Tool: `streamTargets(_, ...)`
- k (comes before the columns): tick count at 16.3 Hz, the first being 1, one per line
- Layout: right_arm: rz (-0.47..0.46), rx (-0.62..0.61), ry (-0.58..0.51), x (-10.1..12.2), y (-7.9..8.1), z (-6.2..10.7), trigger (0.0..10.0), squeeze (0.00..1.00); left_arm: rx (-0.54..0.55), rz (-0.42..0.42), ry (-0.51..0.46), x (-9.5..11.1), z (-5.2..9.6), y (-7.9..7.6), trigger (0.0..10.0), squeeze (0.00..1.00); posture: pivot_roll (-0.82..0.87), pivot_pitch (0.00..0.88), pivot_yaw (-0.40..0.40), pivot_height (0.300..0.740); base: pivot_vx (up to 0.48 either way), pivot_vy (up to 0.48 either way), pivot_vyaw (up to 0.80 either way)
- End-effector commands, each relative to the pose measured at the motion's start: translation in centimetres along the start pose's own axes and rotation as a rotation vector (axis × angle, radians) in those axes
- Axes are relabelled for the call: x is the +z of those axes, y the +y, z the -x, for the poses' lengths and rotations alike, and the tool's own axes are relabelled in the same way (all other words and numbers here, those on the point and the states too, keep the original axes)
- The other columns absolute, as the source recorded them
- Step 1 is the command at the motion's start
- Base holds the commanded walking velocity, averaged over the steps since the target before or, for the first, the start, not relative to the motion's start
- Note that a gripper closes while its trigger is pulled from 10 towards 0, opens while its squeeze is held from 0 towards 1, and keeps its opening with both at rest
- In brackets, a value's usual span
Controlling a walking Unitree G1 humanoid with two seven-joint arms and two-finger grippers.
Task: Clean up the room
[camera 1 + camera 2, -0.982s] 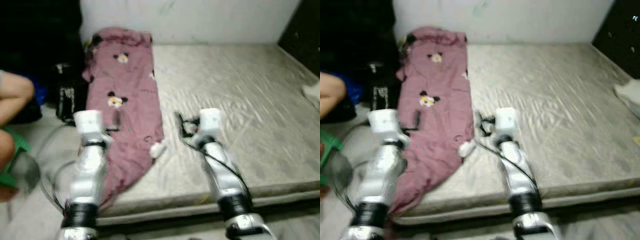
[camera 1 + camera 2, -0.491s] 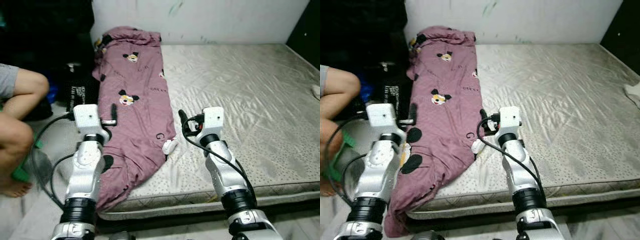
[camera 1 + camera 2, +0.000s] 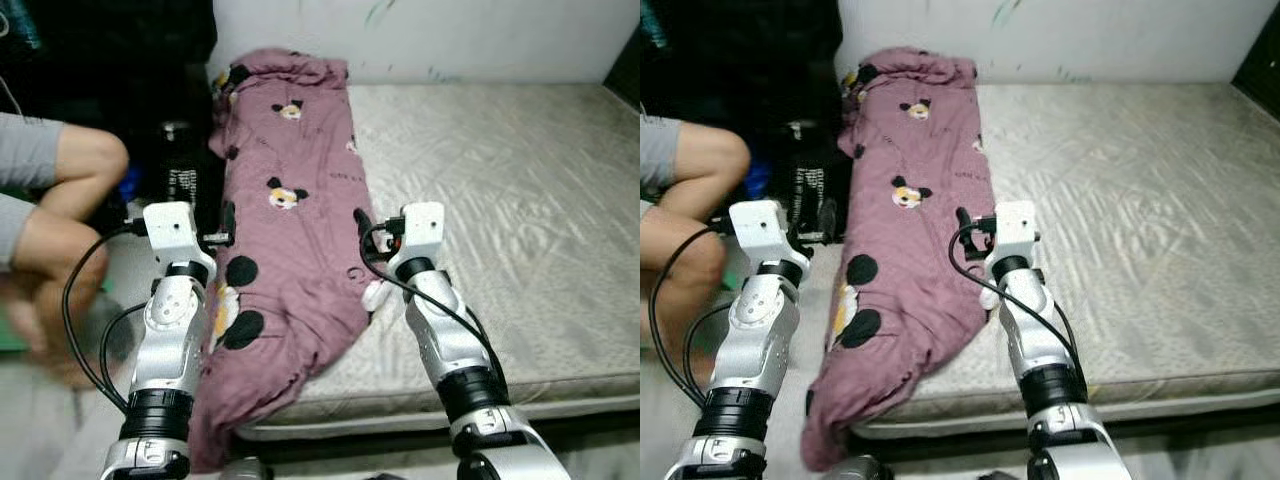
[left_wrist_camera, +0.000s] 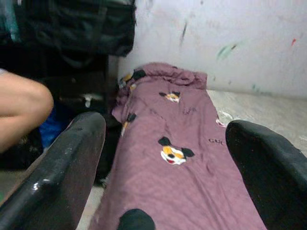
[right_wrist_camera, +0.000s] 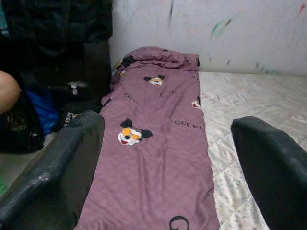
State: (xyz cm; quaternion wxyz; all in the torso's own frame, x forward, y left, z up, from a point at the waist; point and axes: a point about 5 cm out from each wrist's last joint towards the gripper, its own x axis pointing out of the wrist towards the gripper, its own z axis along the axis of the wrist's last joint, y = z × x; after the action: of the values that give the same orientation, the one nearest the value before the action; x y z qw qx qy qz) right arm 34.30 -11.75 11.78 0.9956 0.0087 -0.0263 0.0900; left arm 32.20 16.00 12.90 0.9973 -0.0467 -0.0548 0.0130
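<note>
Evidently the approach was the step in hand: the bare mattress [image 3: 500,200] covered part of the room's floor, and along its left edge lay the mauve cartoon-print blanket [image 3: 290,230], its near end spilling off onto the floor (a person's knee [image 3: 85,165] sat close by on the left). Both arms were raised toward it, the left gripper [image 4: 163,191] and right gripper [image 5: 165,191] gaping wide and empty. Next, I judged, each needed to reach down and pinch a blanket edge
</note>
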Motion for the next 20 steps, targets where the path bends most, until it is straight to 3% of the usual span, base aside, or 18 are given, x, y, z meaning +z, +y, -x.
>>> streamTargets(1,-0.001,-0.028,0.004,-0.1,-0.6,0.1,10.0,0.0,-0.025,-0.021,-0.01,0.1,0.0,-0.8,10.0,0.0,0.03,0.0,-0.006,0.74,0.0,0.0,0.0)
streamTargets(6,0.007,-0.043,0.003,0.1,-0.5,-0.3,10.0,0.0,-0.03,0.007,-0.026,1.0,0.2,-1.8,10.0,0.0,0.04,0.0,0.005,0.74,0.0,0.0,0.0)
streamTargets(8,-0.001,-0.048,0.022,-0.4,-0.2,-0.1,10.0,0.0,-0.041,-0.062,-0.032,0.8,0.7,-1.9,10.0,0.0,0.05,0.0,-0.004,0.74,0.0,0.0,0.0)
streamTargets(10,0.003,-0.04,0.032,-0.7,0.0,0.4,10.0,0.0,-0.003,-0.044,-0.009,0.2,1.1,-1.1,10.0,0.0,0.04,0.0,-0.007,0.74,0.0,0.0,0.0)
streamTargets(13,-0.056,-0.072,0.034,-0.9,-0.5,1.6,10.0,0.0,0.022,-0.093,0.034,-0.7,2.4,0.4,10.0,0.0,0.03,0.0,0.003,0.74,0.0,0.0,0.0)
streamTargets(15,-0.043,-0.065,0.008,-0.4,-0.5,2.4,10.0,0.0,0.04,-0.119,0.026,-0.6,2.9,1.5,10.0,0.0,0.02,0.005,0.01,0.74,0.0,0.0,0.0)
streamTargets(17,0.003,-0.062,-0.042,0.6,-1.2,3.8,10.0,0.0,0.051,-0.187,0.022,-0.7,4.4,3.6,10.0,0.0,0.01,0.035,0.024,0.74,0.0,0.0,0.0)
streamTargets(18,0.0,-0.08,-0.035,0.6,-1.8,4.8,10.0,0.0,0.078,-0.175,0.056,-1.2,5.5,4.7,10.0,0.0,0.01,0.054,0.017,0.74,0.0,0.0,0.0)
streamTargets(20,0.008,-0.133,0.008,-0.2,-2.9,6.9,10.0,0.0,0.081,-0.199,0.078,-1.7,7.5,5.4,10.0,0.0,0.02,0.065,0.014,0.74,0.0,0.0,0.0)
